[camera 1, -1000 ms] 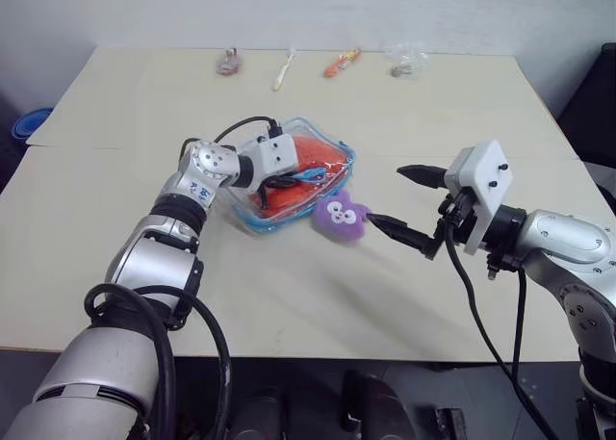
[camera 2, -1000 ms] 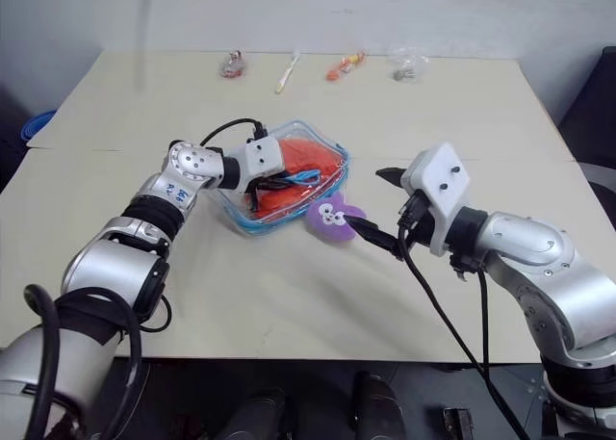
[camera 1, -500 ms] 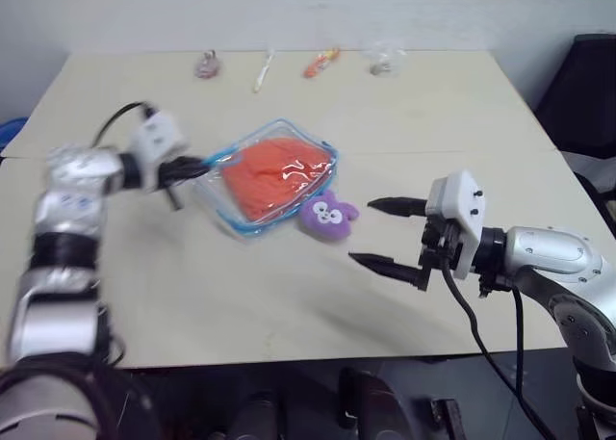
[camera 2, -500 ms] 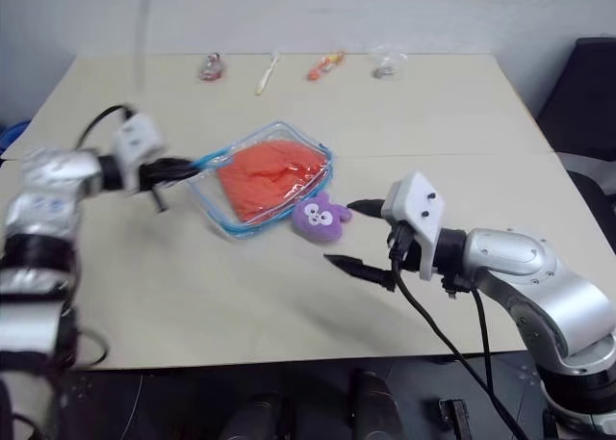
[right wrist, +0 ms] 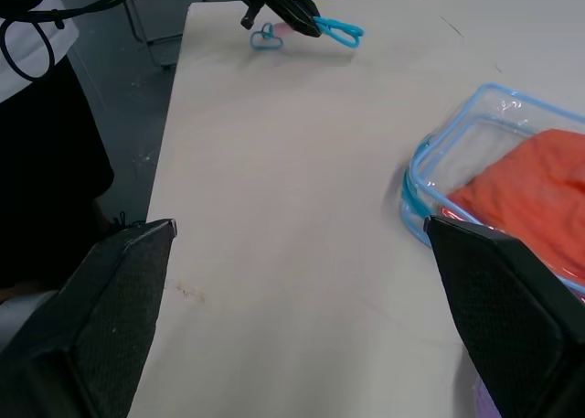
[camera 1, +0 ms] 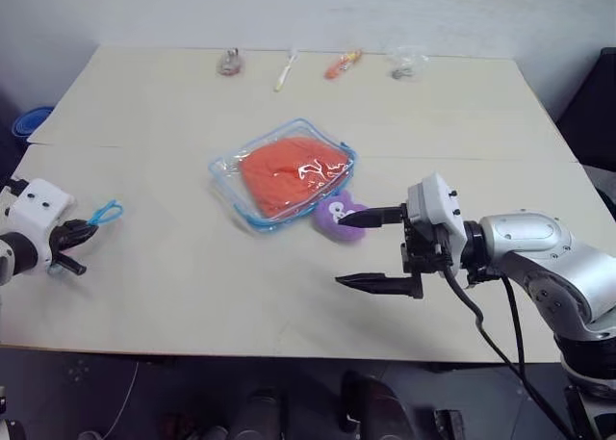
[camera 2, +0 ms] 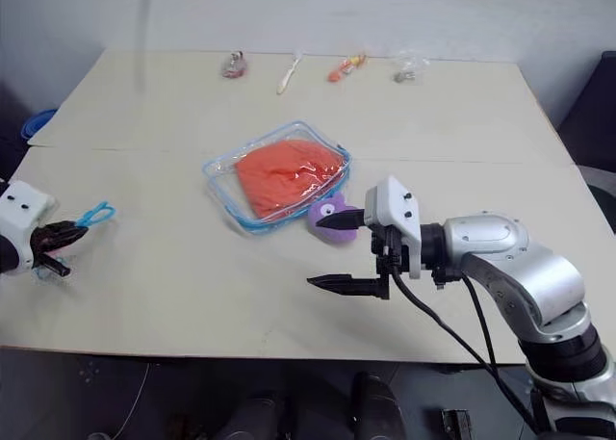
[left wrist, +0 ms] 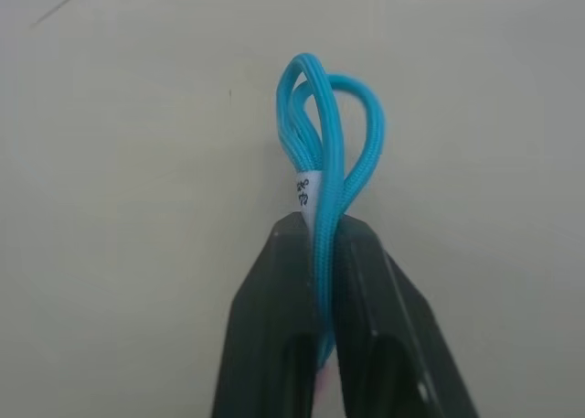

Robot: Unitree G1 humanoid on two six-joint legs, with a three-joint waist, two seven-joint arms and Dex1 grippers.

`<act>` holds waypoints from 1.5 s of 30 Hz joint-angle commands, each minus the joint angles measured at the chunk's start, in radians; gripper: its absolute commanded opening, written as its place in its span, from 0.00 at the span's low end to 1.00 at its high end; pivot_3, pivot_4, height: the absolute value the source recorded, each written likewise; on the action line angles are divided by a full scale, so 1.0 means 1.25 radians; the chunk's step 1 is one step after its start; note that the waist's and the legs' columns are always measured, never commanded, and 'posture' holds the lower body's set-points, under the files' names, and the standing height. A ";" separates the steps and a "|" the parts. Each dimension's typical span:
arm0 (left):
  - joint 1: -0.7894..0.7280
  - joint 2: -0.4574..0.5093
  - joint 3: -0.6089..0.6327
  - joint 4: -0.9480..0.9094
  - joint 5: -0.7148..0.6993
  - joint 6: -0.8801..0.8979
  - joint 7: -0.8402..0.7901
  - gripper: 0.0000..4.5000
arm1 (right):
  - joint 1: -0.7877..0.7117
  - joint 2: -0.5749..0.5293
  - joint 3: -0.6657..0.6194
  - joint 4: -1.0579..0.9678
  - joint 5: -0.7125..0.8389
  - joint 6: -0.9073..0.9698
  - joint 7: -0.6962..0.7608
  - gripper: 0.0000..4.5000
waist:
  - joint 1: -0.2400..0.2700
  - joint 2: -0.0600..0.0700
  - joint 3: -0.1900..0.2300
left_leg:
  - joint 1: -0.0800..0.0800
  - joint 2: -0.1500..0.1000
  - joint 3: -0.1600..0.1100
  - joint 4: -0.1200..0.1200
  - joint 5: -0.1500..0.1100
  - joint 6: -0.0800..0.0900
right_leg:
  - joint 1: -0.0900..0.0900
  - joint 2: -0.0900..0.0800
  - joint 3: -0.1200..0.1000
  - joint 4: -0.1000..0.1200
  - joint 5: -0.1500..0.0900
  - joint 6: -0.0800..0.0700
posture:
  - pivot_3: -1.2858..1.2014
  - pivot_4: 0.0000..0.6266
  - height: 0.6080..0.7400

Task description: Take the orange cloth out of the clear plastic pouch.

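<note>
The clear plastic pouch (camera 1: 229,168) with light blue edging lies flat mid-table, and the orange cloth (camera 1: 289,170) is inside it. Far to the left, near the table's left edge, my left gripper (camera 1: 79,236) is shut on a blue cord loop (left wrist: 329,134), which sticks out past the fingertips (left wrist: 361,244). The cord loop (camera 1: 104,212) is apart from the pouch. My right gripper (camera 1: 338,250) stands open, pointing left, just right of the pouch. Its upper finger reaches over a small purple plush toy (camera 1: 332,209) at the pouch's near right corner.
Along the far edge lie a small dark trinket (camera 1: 228,63), a pale stick (camera 1: 284,69), an orange item (camera 1: 341,64) and a tiny clear bag (camera 1: 405,64). A blue object (camera 1: 29,122) sits beyond the left edge. Bare tabletop lies between the two grippers.
My left gripper pulled away from the pouch to the far left, carrying the blue cord loop. The right gripper turned and shifted slightly left toward the plush toy.
</note>
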 commanded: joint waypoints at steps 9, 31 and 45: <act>0.022 0.069 0.111 -0.107 -0.108 0.067 -0.047 0.93 | 0.000 -0.023 -0.040 -0.020 0.010 -0.004 0.018 1.00 | -0.003 0.000 0.000 | 0.000 0.001 0.001 0.000 0.000 0.000 | 0.000 0.001 0.000 0.000 0.000 0.000 | 0.52 0.24 1.00; -0.474 -0.138 -0.594 -0.313 -0.046 0.216 -0.053 0.93 | 0.123 -0.057 -0.180 -0.179 0.083 0.085 -0.161 1.00 | 0.002 0.002 0.001 | 0.001 -0.003 0.010 -0.001 0.000 -0.001 | -0.001 0.003 0.003 0.000 0.000 -0.001 | 0.52 0.24 1.00; -0.499 -0.234 -0.699 -0.228 0.115 0.231 0.032 0.73 | 0.127 -0.055 -0.181 -0.186 0.083 0.078 -0.203 1.00 | 0.005 0.001 0.001 | 0.001 -0.003 0.006 0.001 0.000 -0.001 | 0.000 0.002 0.003 0.002 0.000 0.000 | 0.52 0.24 1.00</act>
